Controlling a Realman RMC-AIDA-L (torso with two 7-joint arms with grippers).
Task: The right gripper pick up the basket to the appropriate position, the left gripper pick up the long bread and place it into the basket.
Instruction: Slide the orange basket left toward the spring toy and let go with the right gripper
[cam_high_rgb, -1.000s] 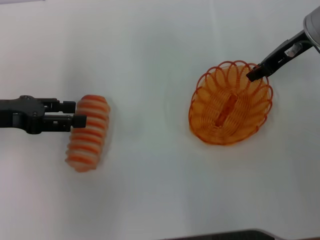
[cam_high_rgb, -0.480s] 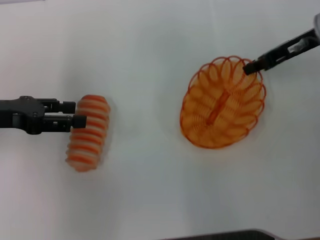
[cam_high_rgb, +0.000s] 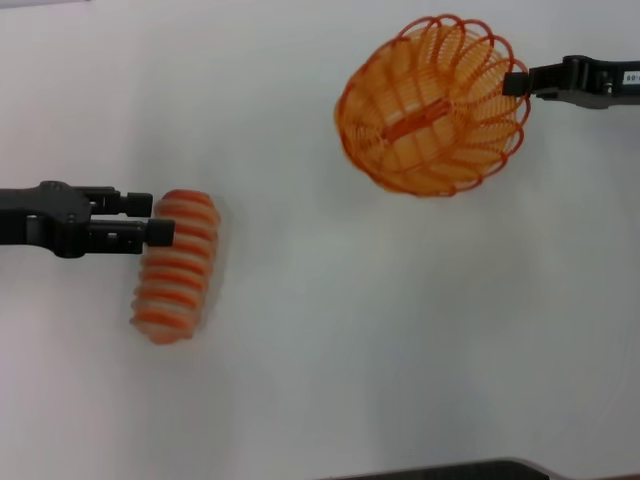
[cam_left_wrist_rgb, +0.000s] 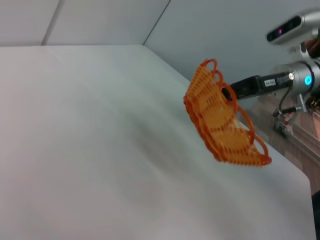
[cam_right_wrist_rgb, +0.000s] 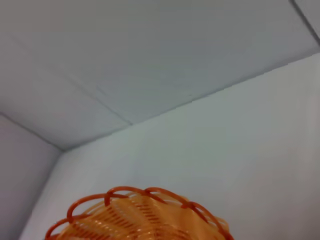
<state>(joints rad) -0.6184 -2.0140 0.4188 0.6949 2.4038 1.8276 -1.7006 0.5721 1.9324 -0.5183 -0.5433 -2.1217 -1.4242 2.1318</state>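
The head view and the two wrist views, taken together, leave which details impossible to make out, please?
- Right gripper: its fingers meet the oval orange wire basket at the scalloped rim; the wires hide the grip in the head and left wrist views.
- Striped orange and cream long bread: blurred in the head view, absent from both wrist views.
- Left gripper: contact with the bread is unclear.
- Right wrist view: the frame edge cuts the basket off.

- Table (cam_high_rgb: 330, 350): plain white surface, matte, filling nearly the whole head view; in the left wrist view (cam_left_wrist_rgb: 75, 150) it runs to a straight far edge and a near corner at the robot's right side.
- Long bread (cam_high_rgb: 177, 264): the only item lying directly on the table; on the robot's left half, lengthwise roughly front to back, slightly slanted. Orange and cream crosswise stripes, ribbed, rounded ends. Well apart from the table edges.
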